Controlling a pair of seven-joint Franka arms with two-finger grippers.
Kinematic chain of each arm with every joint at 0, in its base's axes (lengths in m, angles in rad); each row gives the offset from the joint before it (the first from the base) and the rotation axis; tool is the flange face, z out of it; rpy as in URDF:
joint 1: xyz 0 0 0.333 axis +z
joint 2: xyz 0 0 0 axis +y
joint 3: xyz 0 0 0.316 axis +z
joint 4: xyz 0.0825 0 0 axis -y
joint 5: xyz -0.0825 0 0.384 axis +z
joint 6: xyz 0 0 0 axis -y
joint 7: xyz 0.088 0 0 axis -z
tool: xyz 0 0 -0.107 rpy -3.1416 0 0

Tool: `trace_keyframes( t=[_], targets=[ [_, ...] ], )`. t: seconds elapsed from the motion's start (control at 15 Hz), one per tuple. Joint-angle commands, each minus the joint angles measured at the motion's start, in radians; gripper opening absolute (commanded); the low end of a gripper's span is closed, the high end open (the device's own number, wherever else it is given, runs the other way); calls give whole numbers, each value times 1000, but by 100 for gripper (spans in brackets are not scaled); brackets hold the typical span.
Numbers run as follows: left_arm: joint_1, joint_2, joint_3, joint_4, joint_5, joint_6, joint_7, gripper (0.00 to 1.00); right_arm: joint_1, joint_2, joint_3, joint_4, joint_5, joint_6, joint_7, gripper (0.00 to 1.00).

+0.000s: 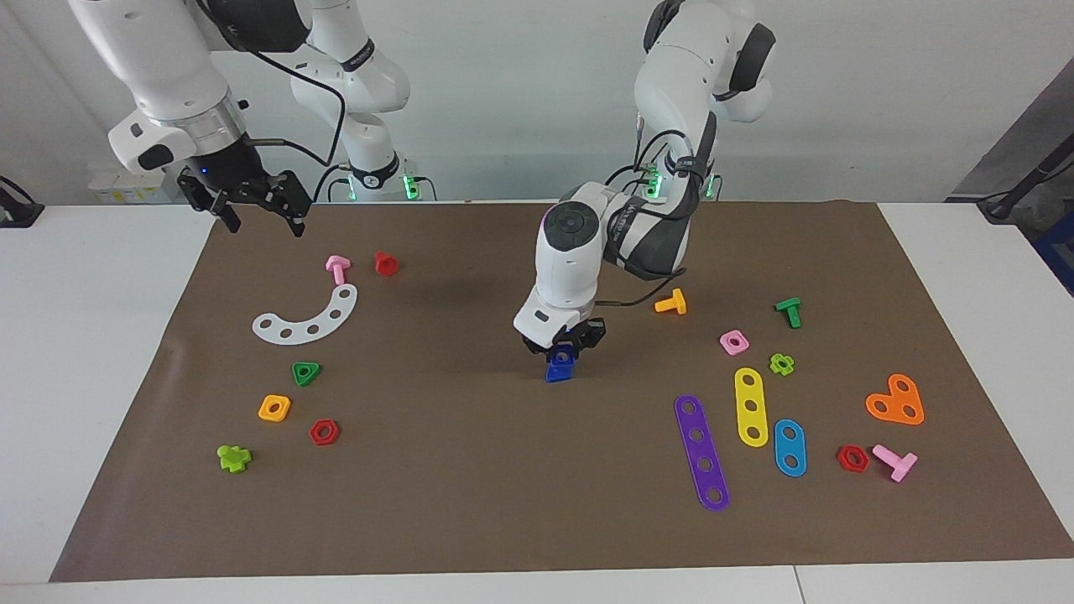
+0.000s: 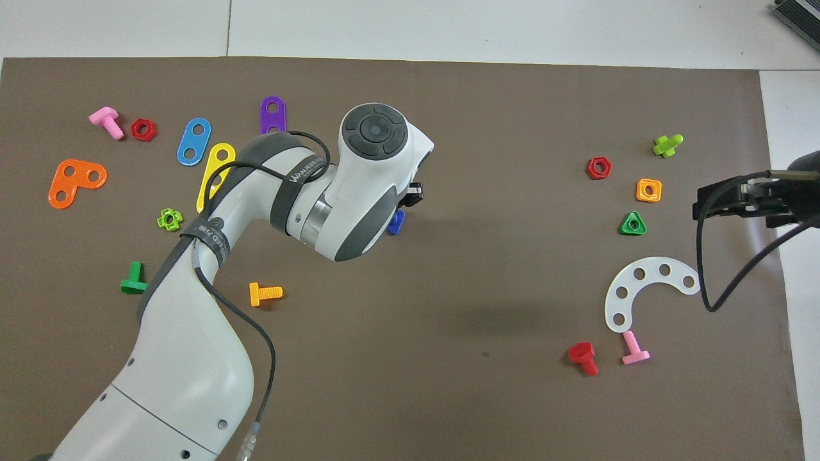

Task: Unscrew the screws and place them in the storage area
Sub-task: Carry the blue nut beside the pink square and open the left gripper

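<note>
A dark-blue screw [image 1: 557, 373] stands on the brown paper sheet [image 1: 470, 503] at the middle of the table, with what looks like a blue square nut [image 1: 564, 355] lifted off its post. My left gripper [image 1: 564, 348] is raised above it, fingers shut around the blue nut. In the overhead view the left arm covers most of the blue piece [image 2: 396, 222]; only an edge shows on the paper sheet [image 2: 487, 288]. My right gripper [image 1: 262, 220] waits open and empty, raised over the paper's edge at the right arm's end; it also shows in the overhead view [image 2: 701, 205].
Toward the right arm's end lie a white curved plate [image 1: 309, 317], pink screw [image 1: 337, 268], red screw [image 1: 385, 263], green triangular nut [image 1: 306, 373], orange nut [image 1: 274, 408] and red nut [image 1: 324, 432]. Toward the left arm's end lie coloured strips [image 1: 701, 453], an orange screw [image 1: 671, 303] and a green screw [image 1: 789, 311].
</note>
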Motion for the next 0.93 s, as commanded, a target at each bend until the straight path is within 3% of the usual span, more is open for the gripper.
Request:
trace_keyframes(
  t=[0.0,0.33,0.67,0.87],
  targets=[
    [78,-50,5,-10,-48,-34,159,40,-9,-8,5,-11,19,4,0,100],
    [238,-154,2,-203,-72,-8,451,39,-9,-8,5,-11,19,4,0,100],
    [281,-228,5,-412,-72,118,574,39,-9,-8,5,-11,19,4,0,100],
    [279,-246,5,-485,-73,193,577,52,-9,-8,5,-11,19,4,0,100]
  ],
)
